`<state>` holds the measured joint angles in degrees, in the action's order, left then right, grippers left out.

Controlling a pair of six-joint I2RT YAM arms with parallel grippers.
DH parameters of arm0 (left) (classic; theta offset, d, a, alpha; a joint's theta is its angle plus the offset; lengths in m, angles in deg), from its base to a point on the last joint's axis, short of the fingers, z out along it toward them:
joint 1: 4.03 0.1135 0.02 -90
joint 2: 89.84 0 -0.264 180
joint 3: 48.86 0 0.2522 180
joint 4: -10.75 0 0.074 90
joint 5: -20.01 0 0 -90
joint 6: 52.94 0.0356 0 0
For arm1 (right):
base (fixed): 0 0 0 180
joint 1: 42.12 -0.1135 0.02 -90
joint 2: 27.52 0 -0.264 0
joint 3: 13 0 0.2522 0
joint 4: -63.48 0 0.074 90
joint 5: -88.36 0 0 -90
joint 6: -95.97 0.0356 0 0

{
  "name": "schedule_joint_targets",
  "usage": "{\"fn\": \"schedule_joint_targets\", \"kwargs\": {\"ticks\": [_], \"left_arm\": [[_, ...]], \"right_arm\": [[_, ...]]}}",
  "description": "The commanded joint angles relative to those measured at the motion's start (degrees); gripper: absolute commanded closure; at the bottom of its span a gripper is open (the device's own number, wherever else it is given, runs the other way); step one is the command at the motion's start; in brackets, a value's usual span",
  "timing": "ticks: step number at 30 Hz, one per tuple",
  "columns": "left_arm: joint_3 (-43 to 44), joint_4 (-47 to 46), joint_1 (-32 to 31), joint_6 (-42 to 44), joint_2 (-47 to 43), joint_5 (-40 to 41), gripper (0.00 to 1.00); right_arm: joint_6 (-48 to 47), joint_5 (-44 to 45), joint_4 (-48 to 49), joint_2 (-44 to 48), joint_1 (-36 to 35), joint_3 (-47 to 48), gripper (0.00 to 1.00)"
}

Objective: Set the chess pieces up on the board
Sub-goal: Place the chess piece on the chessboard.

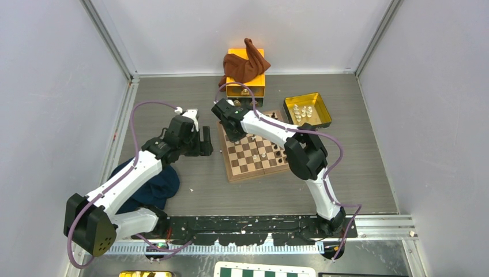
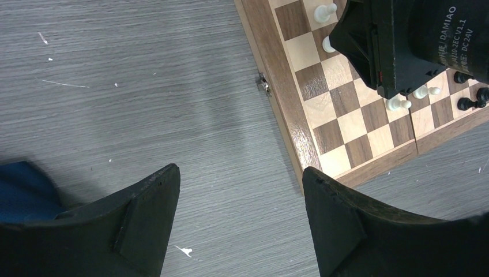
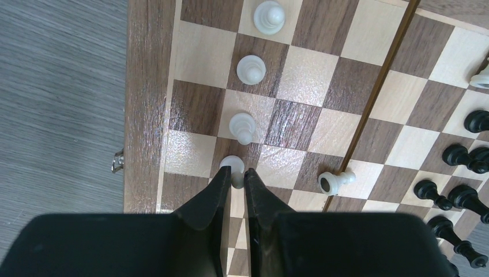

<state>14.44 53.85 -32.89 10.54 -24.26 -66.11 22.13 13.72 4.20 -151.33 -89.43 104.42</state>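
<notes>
Right tool (image 3: 236,174) is pinching a white pawn (image 3: 230,163): jaws narrow, one finger on either side of it. The pawn is sitting at the near end of a file of three other white pawns (image 3: 251,69) along the left side of the board (image 3: 144,86). Can't tell if its base is resting on the square or hanging just above. Left tool (image 2: 239,173) is hovering wide, holding nothing, over bare worktop (image 2: 144,86) just beside the board's edge.

The pieces are looking like small turned figures, cream or near-black, each smaller than a square. One tipped white piece (image 3: 336,182) is lying on its side by the board's centre seam. Black pieces (image 3: 461,156) are crowding the right of the wrist view. More white ones are sitting in the yellow tray (image 1: 326,112) near the board's far right corner.

Handling, my guess: they're light, rigid and smooth-finished, so likely slipping in a loose pinch and toppling on a nudge. Best hold is looking like the waist under the head, squeezed straight across. The tipped one is asking for a grip across its stem.
</notes>
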Motion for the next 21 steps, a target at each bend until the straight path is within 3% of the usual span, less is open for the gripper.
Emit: {"fn": "schedule_joint_targets", "kwargs": {"ticks": [1,11,21], "left_arm": [[0.0,-1.9,0.3,0.7,-1.7,0.3,0.22],[0.2,-2.0,0.3,0.9,-1.3,0.2,0.22],[0.0,-1.9,0.3,0.9,-1.4,0.1,0.22]], "right_arm": [[-0.9,0.2,0.3,-0.1,-0.6,2.4,0.99],[-1.1,0.5,-0.3,0.4,-0.8,1.9,0.71],[-1.0,0.6,-0.4,1.1,-0.8,2.2,0.67]]}}
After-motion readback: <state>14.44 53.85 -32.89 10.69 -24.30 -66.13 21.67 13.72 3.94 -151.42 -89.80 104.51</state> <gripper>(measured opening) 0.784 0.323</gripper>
